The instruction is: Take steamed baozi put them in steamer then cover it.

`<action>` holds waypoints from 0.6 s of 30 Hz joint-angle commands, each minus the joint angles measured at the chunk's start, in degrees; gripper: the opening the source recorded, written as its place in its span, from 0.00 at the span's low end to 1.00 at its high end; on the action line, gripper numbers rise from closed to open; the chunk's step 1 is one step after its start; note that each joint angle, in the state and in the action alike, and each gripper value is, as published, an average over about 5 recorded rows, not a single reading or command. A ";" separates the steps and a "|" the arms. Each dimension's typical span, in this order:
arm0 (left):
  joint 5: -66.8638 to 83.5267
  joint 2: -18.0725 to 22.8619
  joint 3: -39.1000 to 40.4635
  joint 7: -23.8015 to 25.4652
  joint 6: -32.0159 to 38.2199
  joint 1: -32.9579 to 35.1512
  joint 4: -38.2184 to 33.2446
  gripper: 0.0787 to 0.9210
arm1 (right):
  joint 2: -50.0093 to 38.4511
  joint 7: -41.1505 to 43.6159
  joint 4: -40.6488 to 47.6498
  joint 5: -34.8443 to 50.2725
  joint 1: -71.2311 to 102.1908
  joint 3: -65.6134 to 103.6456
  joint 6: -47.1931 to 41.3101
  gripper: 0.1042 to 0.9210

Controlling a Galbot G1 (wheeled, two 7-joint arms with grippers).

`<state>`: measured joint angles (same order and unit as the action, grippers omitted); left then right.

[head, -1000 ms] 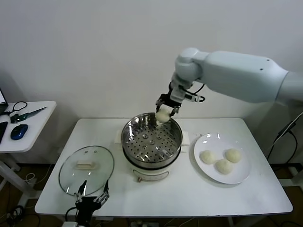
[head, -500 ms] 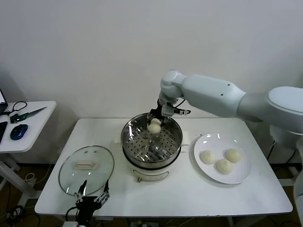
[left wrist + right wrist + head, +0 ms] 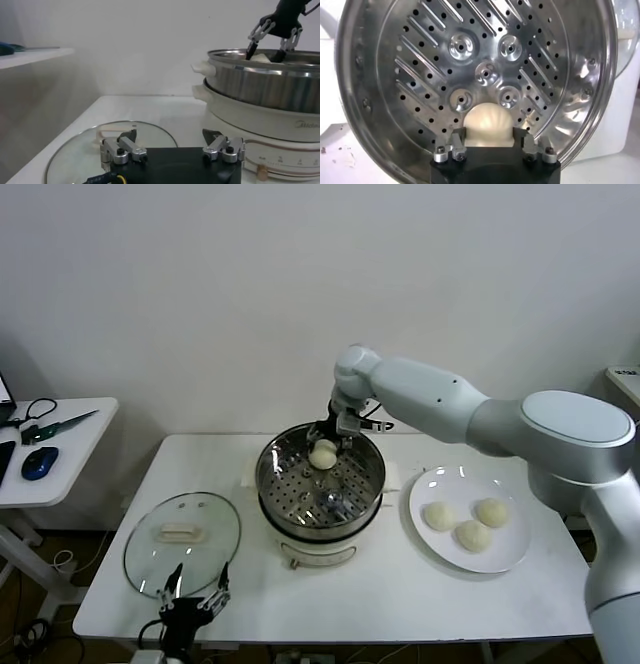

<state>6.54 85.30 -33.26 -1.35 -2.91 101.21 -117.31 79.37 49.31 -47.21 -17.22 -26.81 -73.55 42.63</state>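
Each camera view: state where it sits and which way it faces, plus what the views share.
Head view: on the robot's head, looking forward and down at the white table; the right arm reaches over the steamer, the left gripper sits at the near edge.
Left wrist view: low beside the cover, facing forward to the back wall, the steamer at its right; its own fingers show.
Right wrist view: above the steamer, looking down at a baozi between the right gripper fingers.
Shared: all three show the steamer; head and left wrist views both show the cover.
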 commanded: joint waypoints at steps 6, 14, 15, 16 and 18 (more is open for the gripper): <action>-0.06 0.18 0.11 -0.03 0.06 0.17 -0.39 0.88 | -2.29 4.78 -3.63 15.68 -8.64 -4.51 0.32 0.88; -0.56 0.67 0.40 0.01 0.11 0.47 -1.11 0.88 | -16.39 16.22 -12.82 55.58 -27.71 -24.59 -18.75 0.88; -0.59 0.70 0.43 0.01 0.14 0.47 -1.11 0.88 | -18.74 16.85 -13.97 57.20 -28.70 -26.14 -22.58 0.88; -0.62 0.73 0.47 0.01 0.17 0.44 -1.11 0.88 | -21.09 17.09 -15.06 58.03 -29.44 -27.38 -26.19 0.88; -0.63 0.75 0.52 0.01 0.23 0.41 -1.14 0.88 | -25.75 16.31 -17.50 57.52 -29.95 -29.52 -32.43 0.88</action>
<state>6.06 85.98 -32.80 -1.36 -2.62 101.62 -118.41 64.39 60.24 -58.57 20.98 -46.77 -92.34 25.38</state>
